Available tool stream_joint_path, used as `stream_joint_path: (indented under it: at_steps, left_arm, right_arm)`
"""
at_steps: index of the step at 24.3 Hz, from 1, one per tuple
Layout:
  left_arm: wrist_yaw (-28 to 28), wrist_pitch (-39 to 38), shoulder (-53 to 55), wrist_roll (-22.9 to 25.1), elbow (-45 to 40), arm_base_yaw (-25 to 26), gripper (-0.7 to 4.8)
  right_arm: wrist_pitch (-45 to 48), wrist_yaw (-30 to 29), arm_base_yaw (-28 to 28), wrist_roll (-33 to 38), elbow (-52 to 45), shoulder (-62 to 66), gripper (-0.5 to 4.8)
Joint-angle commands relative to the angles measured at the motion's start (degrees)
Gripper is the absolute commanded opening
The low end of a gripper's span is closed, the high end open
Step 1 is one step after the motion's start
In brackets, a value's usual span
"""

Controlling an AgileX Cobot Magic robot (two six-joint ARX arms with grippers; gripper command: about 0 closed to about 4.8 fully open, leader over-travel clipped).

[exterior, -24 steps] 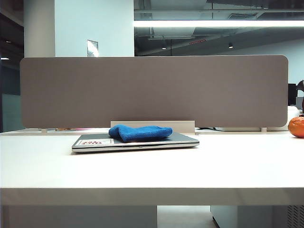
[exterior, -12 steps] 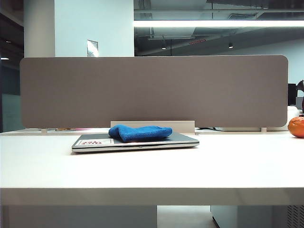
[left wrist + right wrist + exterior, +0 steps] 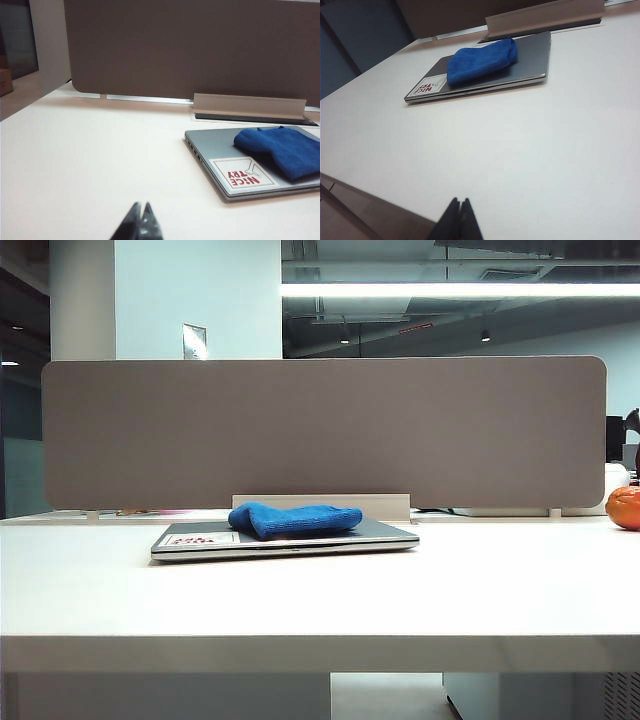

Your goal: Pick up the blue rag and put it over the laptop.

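The blue rag (image 3: 296, 519) lies bunched on the lid of the closed silver-grey laptop (image 3: 380, 534), which rests flat on the white table. It covers the lid's middle and leaves the white-and-red sticker (image 3: 200, 537) bare. Both wrist views show the same: the blue rag (image 3: 282, 148) on the laptop (image 3: 212, 145), and the blue rag (image 3: 481, 60) on the laptop (image 3: 532, 55). My left gripper (image 3: 141, 206) is shut and empty, well back from the laptop over bare table. My right gripper (image 3: 459, 200) is shut and empty near the table's front edge. Neither arm shows in the exterior view.
A grey partition (image 3: 320, 430) stands along the back of the table (image 3: 320, 600). A pale cable tray (image 3: 390, 503) sits just behind the laptop. An orange round object (image 3: 625, 507) rests at the far right edge.
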Motion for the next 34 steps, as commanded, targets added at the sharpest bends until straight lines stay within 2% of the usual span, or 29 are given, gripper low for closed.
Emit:
stream_joint_path:
  at_steps: [1,9,28,32,34]
  left_arm:
    - [0.26,-0.66,0.09,0.24,0.17,-0.11,-0.06]
    - [1.09,-3.54,0.09,0.02,0.17,-0.13,-0.05]
    - [1.07,-3.63,0.09,0.02,0.17,-0.13,-0.06]
    - [1.07,-3.63,0.09,0.02,0.17,-0.13,-0.05]
    - [1.07,-3.63,0.09,0.02,0.17,-0.13,-0.06]
  right_arm:
    - [1.03,0.13,-0.07,0.0,-0.17,-0.13,0.0]
    - [1.03,0.11,-0.07,0.0,-0.17,-0.13,0.0]
    - [1.09,0.2,-0.07,-0.76,-0.17,-0.13,0.0]
    - [3.26,7.76,-0.07,-6.8,-0.22,-0.13,0.0]
    - [4.04,14.49,-0.07,-7.63,-0.24,-0.13,0.0]
